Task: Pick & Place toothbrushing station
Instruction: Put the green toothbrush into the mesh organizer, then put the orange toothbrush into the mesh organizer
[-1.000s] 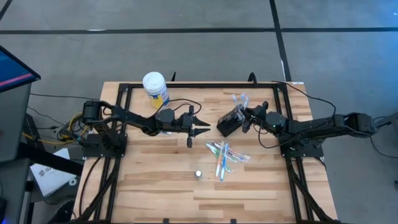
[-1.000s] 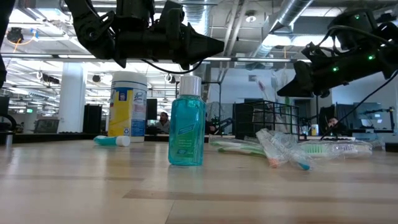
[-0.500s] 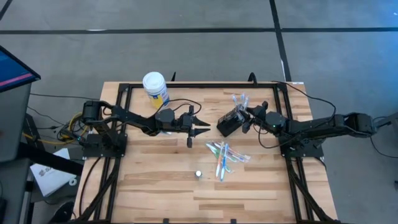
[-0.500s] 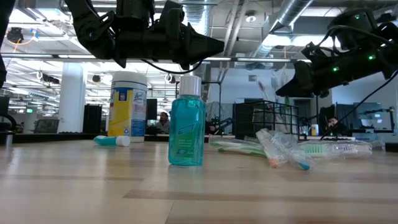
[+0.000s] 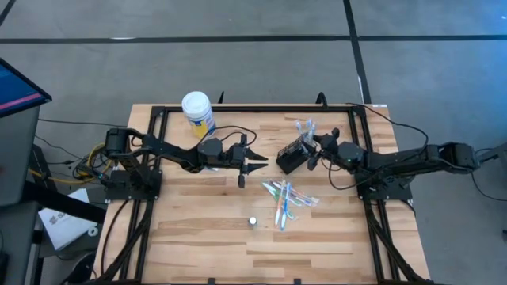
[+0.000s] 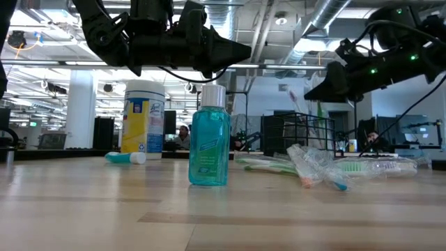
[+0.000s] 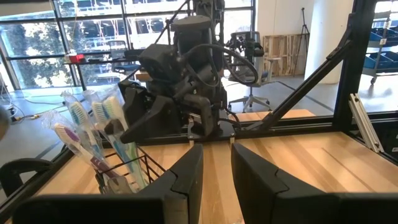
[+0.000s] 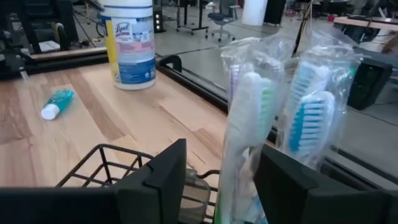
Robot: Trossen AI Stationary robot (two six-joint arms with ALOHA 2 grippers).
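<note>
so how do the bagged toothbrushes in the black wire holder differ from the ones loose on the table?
The bagged toothbrushes in the black wire-mesh holder stand upright; the loose toothbrushes on the wooden table lie flat in a heap, apart from the holder. Both sets look wrapped in clear plastic.

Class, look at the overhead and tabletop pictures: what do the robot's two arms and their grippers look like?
Both arms are dark, jointed and slim, on black frame mounts at the table's sides. The left gripper and right gripper each end in two flat black fingers. Black cables loop along both arms, and small green lights glow on the right one.
</note>
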